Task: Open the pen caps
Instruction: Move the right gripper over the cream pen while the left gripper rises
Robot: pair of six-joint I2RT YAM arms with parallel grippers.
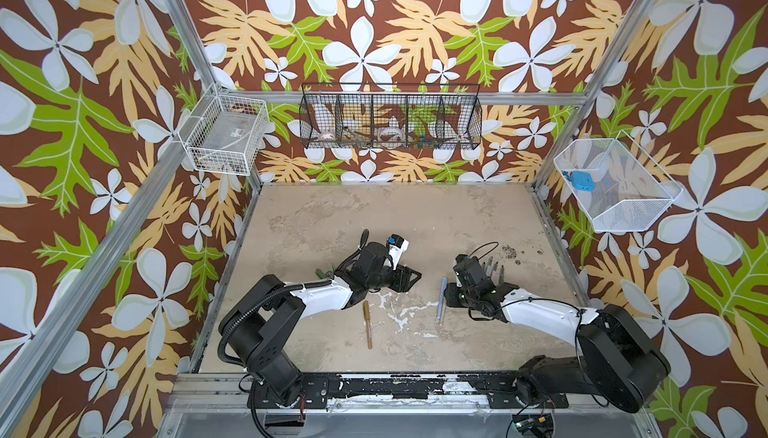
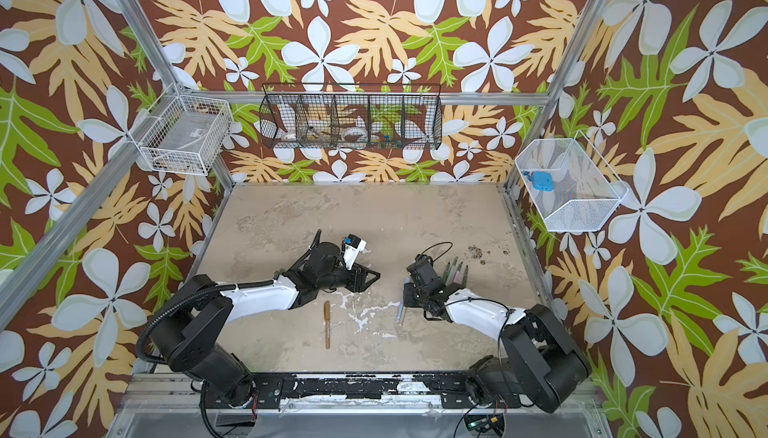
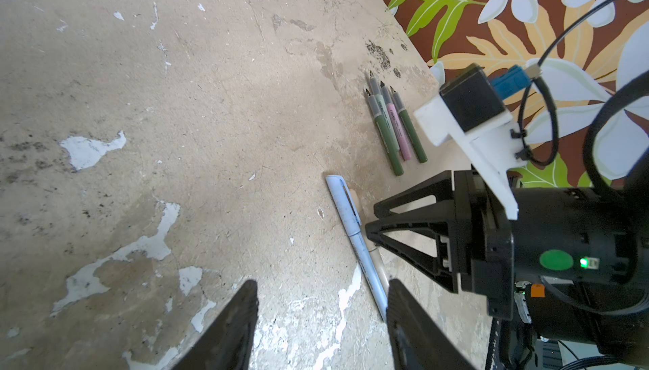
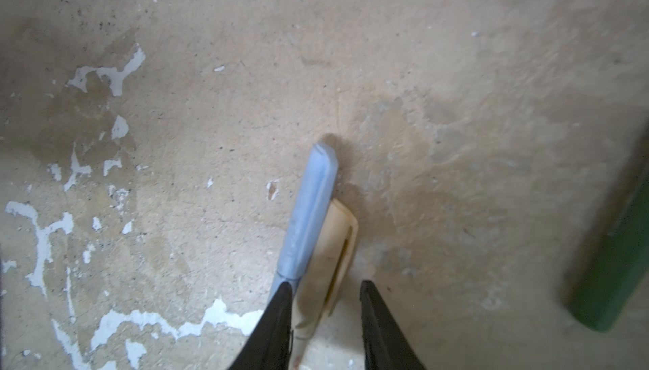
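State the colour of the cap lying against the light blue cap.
The cap is beige; the right wrist view shows it best.

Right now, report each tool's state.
Left tool: open, empty.
Right tool: open, astride the beige pen, not gripping.

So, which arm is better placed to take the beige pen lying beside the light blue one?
Right. The right gripper stands open over the two pens, the beige pen between its jaws, the light blue pen beside it. The left gripper, also open, is off to one side.
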